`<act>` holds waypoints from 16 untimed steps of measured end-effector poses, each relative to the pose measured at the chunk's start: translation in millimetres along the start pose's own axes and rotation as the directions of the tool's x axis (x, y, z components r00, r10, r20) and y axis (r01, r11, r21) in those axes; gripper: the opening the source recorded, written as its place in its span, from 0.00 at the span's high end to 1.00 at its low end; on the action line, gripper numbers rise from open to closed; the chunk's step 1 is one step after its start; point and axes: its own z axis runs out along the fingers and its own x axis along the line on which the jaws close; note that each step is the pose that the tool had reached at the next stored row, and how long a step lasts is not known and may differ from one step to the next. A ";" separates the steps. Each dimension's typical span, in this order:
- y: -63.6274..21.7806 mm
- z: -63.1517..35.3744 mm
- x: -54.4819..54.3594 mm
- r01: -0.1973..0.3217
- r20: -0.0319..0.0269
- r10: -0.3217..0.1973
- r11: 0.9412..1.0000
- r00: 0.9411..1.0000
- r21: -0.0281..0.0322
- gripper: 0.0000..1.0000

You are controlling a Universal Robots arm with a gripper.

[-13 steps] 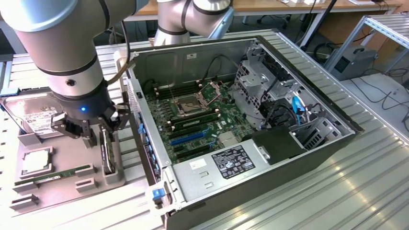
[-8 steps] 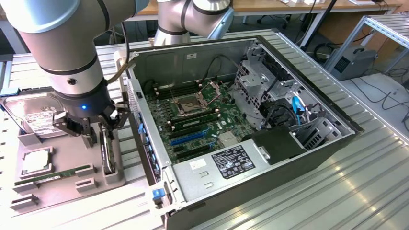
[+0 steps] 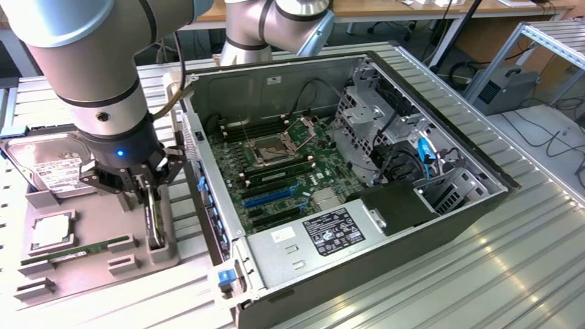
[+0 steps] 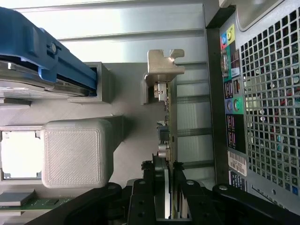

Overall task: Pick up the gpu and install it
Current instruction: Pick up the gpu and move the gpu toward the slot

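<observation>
The gpu (image 3: 157, 221) stands on edge in a slot of the grey holder tray (image 3: 92, 271), just outside the open computer case (image 3: 366, 171) on the exterior view's left. My gripper (image 3: 149, 195) reaches down over it. In the wrist view the gpu (image 4: 168, 122) shows edge-on, its silver bracket (image 4: 164, 65) at the far end. My gripper (image 4: 168, 199) has a black finger pressed against each face of the card, so it is shut on it. The card still sits in the holder. The blue expansion slot (image 3: 270, 195) on the motherboard is bare.
The tray also carries a hard drive (image 3: 51, 164), a processor (image 3: 51, 233) and a green memory stick (image 3: 78, 251). The case's rear panel (image 4: 262, 117) lies close beside the card. Cables and a drive cage (image 3: 366, 116) crowd the case's right side.
</observation>
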 end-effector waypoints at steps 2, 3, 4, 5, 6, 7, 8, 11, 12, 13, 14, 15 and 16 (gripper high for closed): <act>0.0 0.0 0.0 0.000 0.000 0.000 1.000 1.000 0.000 0.73; 0.0 0.0 0.0 0.000 0.000 0.000 1.000 1.000 0.000 0.73; 0.0 0.0 0.0 0.000 0.000 0.000 1.000 1.000 0.000 0.73; 0.0 0.0 0.0 0.000 0.000 0.000 1.000 1.000 0.000 0.73; 0.0 0.0 0.0 0.000 0.000 0.000 1.000 1.000 0.000 0.73; 0.0 0.0 0.0 0.000 0.000 0.000 1.000 1.000 0.000 0.73; 0.0 0.0 0.0 0.000 0.000 0.000 1.000 1.000 0.000 0.73; 0.1 -0.9 -0.1 0.000 0.000 0.000 1.000 1.000 0.001 0.73; 0.1 -1.3 -0.1 0.000 0.000 0.000 1.000 1.000 0.001 0.73; 0.2 -1.9 0.0 0.000 0.000 0.000 1.000 1.000 0.001 0.73; 0.3 -2.4 -0.1 0.000 0.000 0.000 1.000 1.000 0.001 0.73; 0.3 -2.8 -0.1 0.000 0.000 0.000 1.000 1.000 0.001 0.73; 0.4 -3.3 -0.1 0.000 0.000 0.000 1.000 1.000 0.001 0.73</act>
